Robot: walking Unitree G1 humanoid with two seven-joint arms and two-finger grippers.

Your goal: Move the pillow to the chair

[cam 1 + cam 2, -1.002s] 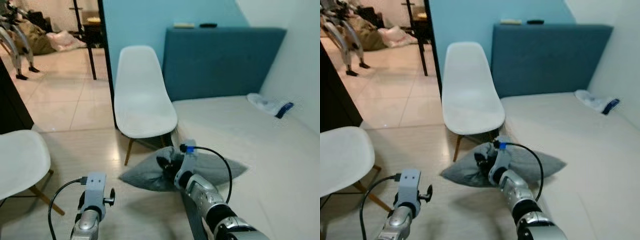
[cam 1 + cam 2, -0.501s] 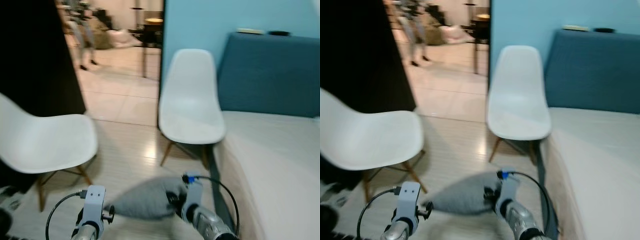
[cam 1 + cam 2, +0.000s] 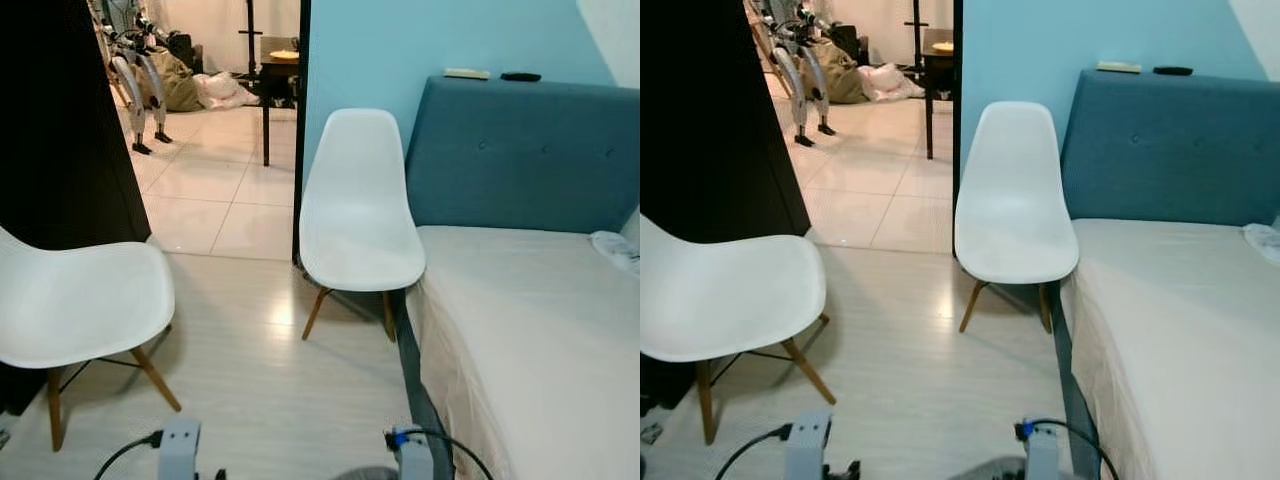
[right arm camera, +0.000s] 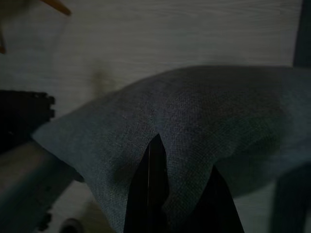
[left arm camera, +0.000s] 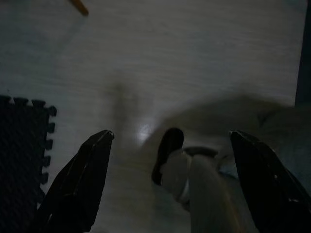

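Right now the right claw is clenched on the grey pillow, which hangs low over the wood floor, just off the bed edge. Left claw is spread wide, holding nothing. Two white chairs ahead: one by the bed, one to the robot's left. Judgement: carry w/ a firm pinch, lift the pillow above seat height before approach, and release only once it's over the seat centre, else it may slide off.

Two white chairs, one bed, and seemingly one grey pillow.
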